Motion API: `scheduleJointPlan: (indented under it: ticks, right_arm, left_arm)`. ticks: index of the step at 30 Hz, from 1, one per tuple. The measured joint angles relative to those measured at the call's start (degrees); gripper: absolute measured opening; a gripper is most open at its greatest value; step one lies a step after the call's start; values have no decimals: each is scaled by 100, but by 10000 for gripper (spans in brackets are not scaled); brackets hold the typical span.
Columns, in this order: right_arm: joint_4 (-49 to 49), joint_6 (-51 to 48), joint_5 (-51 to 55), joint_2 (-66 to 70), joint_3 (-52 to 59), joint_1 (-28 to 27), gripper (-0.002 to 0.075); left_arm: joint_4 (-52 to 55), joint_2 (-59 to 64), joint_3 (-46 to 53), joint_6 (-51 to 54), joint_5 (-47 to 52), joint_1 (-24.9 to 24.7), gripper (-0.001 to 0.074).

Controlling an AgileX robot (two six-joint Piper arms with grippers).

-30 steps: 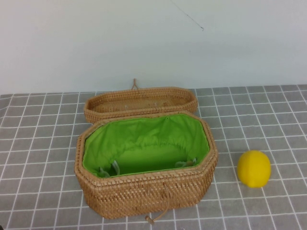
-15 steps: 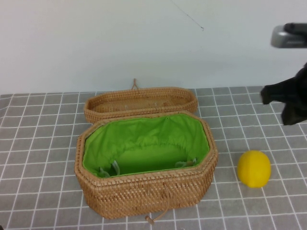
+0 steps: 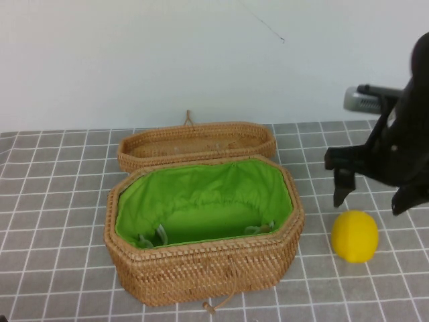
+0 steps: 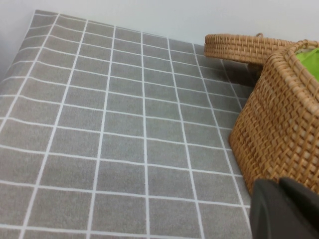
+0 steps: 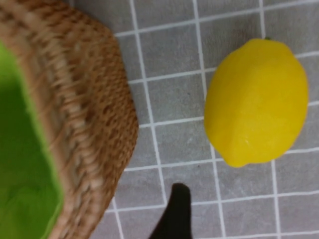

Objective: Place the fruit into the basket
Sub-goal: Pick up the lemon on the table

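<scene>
The basket (image 3: pixel 204 228) stands on the grey gridded tabletop (image 3: pixel 53 201), its green lining exposed and its interior holding no fruit. Behind the basket, touching its rear rim, lies the shallow unlined wicker lid (image 3: pixel 196 143). The fruit (image 3: pixel 354 235) sits on the tabletop to the right of the basket, apart from it, with a bare strip of grid between them. In the high view the right claw (image 3: pixel 372 194) hangs above and just behind the fruit, to the right of the basket, clear of both; one dark finger (image 3: pixel 340 188) points down on the basket side and another on the far side, so it stands released with nothing between its fingers. The right wrist view adds what the high view does not: the fruit (image 5: pixel 256 102) seen from above beside the basket's woven corner (image 5: pixel 84 124), and a single dark fingertip (image 5: pixel 174 211) over the tabletop between them, touching neither. The left claw (image 4: pixel 284 209) is outside the high view altogether; only the left wrist view shows it, as a dark shape low beside the basket's left outer wall (image 4: pixel 281 119), with the lid (image 4: pixel 244 47) beyond that wall. Whether the left claw is released or clenched cannot be told.
</scene>
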Motion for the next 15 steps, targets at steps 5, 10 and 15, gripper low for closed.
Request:
scheduleJointPlan:
  ticks: [5,10,15]
  right_arm:
    - [22,177,-44,506,0,0,685]
    - [107,177,-58,955,0,-105,687]
    - [46,185,-199,1215,0,-201,687]
  left_arm:
    - [-26,0,0,0,0,0,1]
    - [-26,0,0,0,16,0,1]
    - [-26,0,0,0,16,0,1]
